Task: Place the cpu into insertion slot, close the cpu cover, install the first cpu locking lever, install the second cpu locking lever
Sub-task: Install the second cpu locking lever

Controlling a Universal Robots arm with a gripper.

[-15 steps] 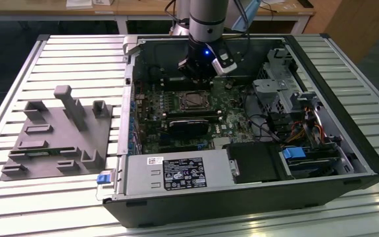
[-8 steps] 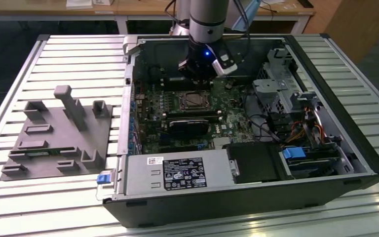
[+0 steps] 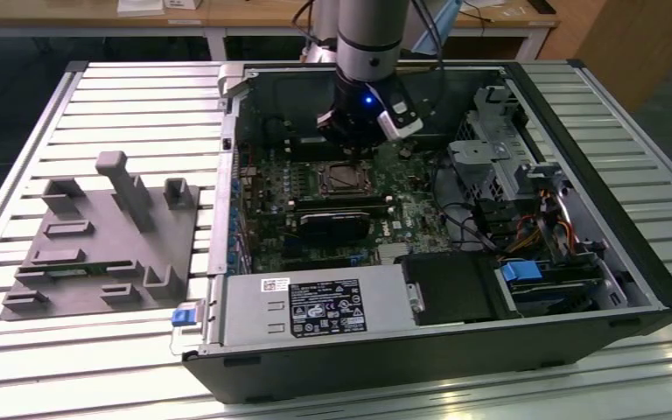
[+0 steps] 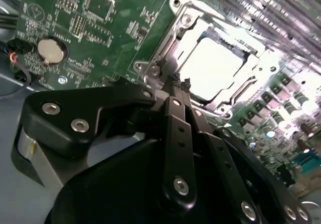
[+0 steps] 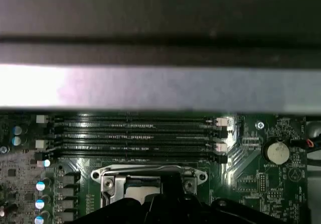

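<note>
You are looking at the gripper hanging just beside the insertion slot, jaws together and holding nothing. The cpu is sitting in that slot under the lowered cpu cover. The white label cannot be read.

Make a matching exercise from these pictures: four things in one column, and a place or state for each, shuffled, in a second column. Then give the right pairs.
Things:
1. cpu
2. cpu cover
3. claw
4. grey fixture block

Places or states:
A. on the slatted table, outside the computer case
B. lying in the insertion slot, silver top showing
C. at the edge of the socket, over the board
D. down flat around the chip

Pairs: 1-B, 2-D, 3-C, 4-A
</note>
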